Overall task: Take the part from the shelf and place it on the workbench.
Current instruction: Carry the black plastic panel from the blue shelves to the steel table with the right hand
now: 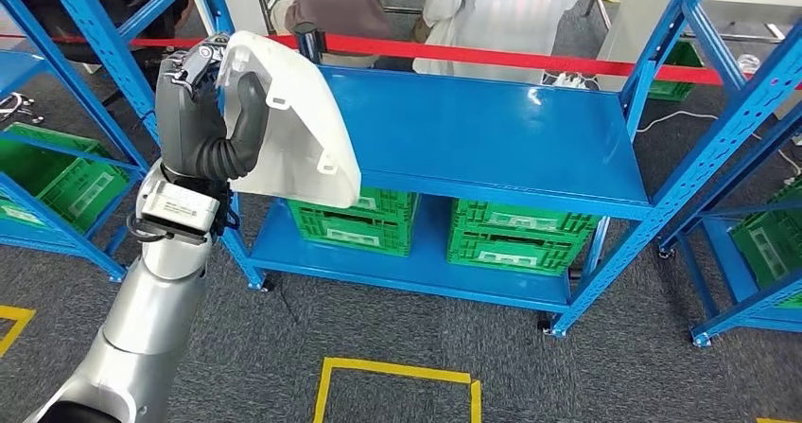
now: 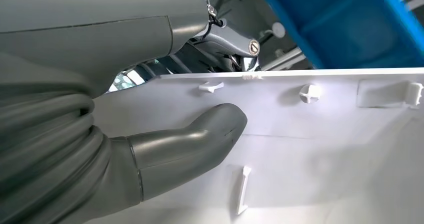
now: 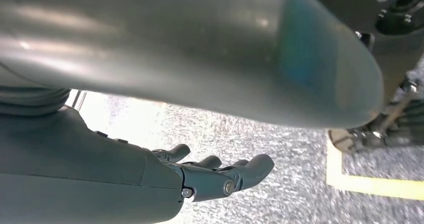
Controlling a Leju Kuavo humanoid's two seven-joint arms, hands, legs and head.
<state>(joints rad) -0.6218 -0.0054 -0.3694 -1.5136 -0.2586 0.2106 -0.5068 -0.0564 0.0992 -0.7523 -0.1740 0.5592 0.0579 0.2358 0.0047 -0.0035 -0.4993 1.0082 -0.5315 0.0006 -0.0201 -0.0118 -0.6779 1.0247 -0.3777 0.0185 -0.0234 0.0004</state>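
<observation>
My left hand (image 1: pixel 210 111) holds a large white plastic part (image 1: pixel 293 120) raised in front of the left end of the blue shelf (image 1: pixel 492 139). The thumb presses on the part's inner face and the dark fingers wrap its far side. Up close, the left wrist view has the thumb (image 2: pixel 190 144) lying flat on the white part (image 2: pixel 320 149), whose surface carries small clips and ribs. My right hand (image 3: pixel 210 176) hangs above the grey carpet with its fingers apart and nothing in them.
Green crates (image 1: pixel 520 234) stand on the shelf's lower level, and more sit in the racks at left (image 1: pixel 57 177) and right (image 1: pixel 771 243). A red barrier tape (image 1: pixel 530 59) runs behind the shelf, with people (image 1: pixel 492 7) beyond it. Yellow floor markings (image 1: pixel 397 376) lie in front.
</observation>
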